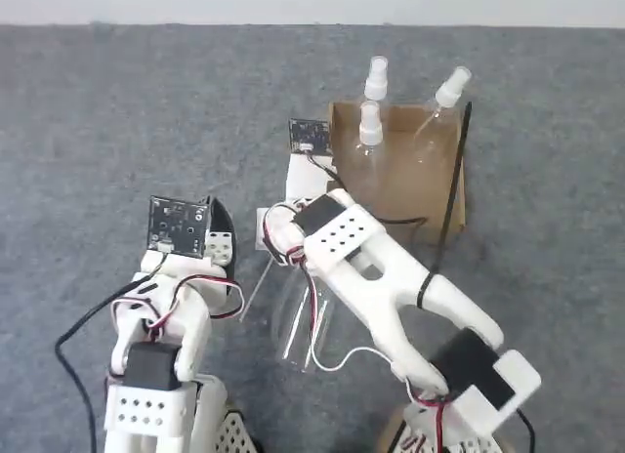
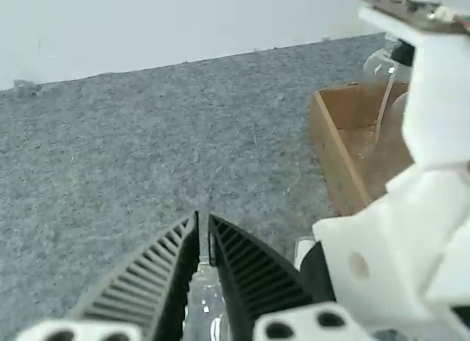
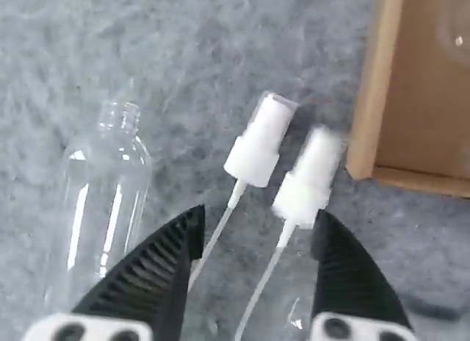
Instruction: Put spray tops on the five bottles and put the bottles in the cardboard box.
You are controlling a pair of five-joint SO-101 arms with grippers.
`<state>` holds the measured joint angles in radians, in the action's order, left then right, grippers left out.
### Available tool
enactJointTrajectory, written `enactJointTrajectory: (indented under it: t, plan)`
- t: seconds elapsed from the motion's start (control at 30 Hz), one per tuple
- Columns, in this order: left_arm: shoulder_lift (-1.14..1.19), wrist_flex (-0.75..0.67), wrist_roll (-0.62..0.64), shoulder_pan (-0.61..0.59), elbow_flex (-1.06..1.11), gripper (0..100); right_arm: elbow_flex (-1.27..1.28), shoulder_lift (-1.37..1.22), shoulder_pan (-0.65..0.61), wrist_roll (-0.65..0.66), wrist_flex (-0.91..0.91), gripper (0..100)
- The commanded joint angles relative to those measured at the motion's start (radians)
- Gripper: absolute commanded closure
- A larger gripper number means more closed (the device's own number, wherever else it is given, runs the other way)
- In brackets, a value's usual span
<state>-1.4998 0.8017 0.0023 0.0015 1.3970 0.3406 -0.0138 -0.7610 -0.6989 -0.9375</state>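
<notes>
The cardboard box stands at the back right with three topped bottles upright in it. My right gripper is open, hovering just in front of the box's near left corner. Between its fingers, on the carpet, lie two white spray tops with thin dip tubes; the second top is nearer the box. A clear bottle without a top lies beside them. In the high view, clear bottles lie under my right arm. My left gripper is shut and held off to their left.
Grey carpet covers the table, with open room on the left and at the back. A black cable crosses the box's right side. My right arm's white body stands close beside the left gripper.
</notes>
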Motion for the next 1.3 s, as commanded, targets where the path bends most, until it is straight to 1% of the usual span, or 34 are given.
enactJointTrajectory:
  t: [0.0, 0.1, 0.2, 0.3, 0.4, 0.57, 0.67, 0.83, 1.0, 1.13, 1.17, 1.27]
  plan:
    - [-0.014, -0.028, -0.005, 0.000, -0.013, 99, -0.061, 0.033, -0.002, -0.009, -0.018, 80.4]
    - [-0.014, -0.028, -0.005, 0.000, -0.013, 99, -0.061, 0.105, -0.001, 0.038, -0.087, 80.4]
    - [-0.014, -0.028, -0.005, 0.000, -0.013, 99, -0.055, 0.199, -0.002, 0.072, -0.194, 80.4]
    - [-0.014, -0.028, -0.005, 0.003, -0.013, 99, -0.043, 0.251, -0.002, 0.138, -0.251, 80.3]
    - [-0.014, -0.028, -0.005, 0.002, -0.013, 99, 0.015, 0.259, -0.008, 0.183, -0.248, 80.2]
    - [-0.014, -0.028, -0.005, 0.005, -0.012, 99, 0.157, 0.257, -0.064, 0.184, -0.246, 80.0]
    - [-0.014, -0.028, -0.005, 0.006, -0.012, 99, 0.196, 0.245, -0.097, 0.183, -0.196, 80.0]
    - [-0.014, -0.028, -0.005, 0.005, -0.012, 99, 0.259, 0.245, -0.153, 0.097, -0.119, 80.0]
    - [-0.014, -0.028, -0.005, 0.006, -0.012, 99, 0.327, 0.245, -0.154, 0.098, -0.047, 80.0]
    - [-0.014, -0.028, -0.005, 0.003, -0.012, 99, 0.345, 0.245, -0.143, 0.101, -0.053, 80.3]
    - [-0.014, -0.028, -0.005, 0.003, -0.012, 99, 0.353, 0.245, -0.133, 0.109, -0.053, 80.4]
    - [-0.014, -0.028, -0.005, 0.003, -0.012, 99, 0.390, 0.245, -0.093, 0.190, -0.053, 80.4]
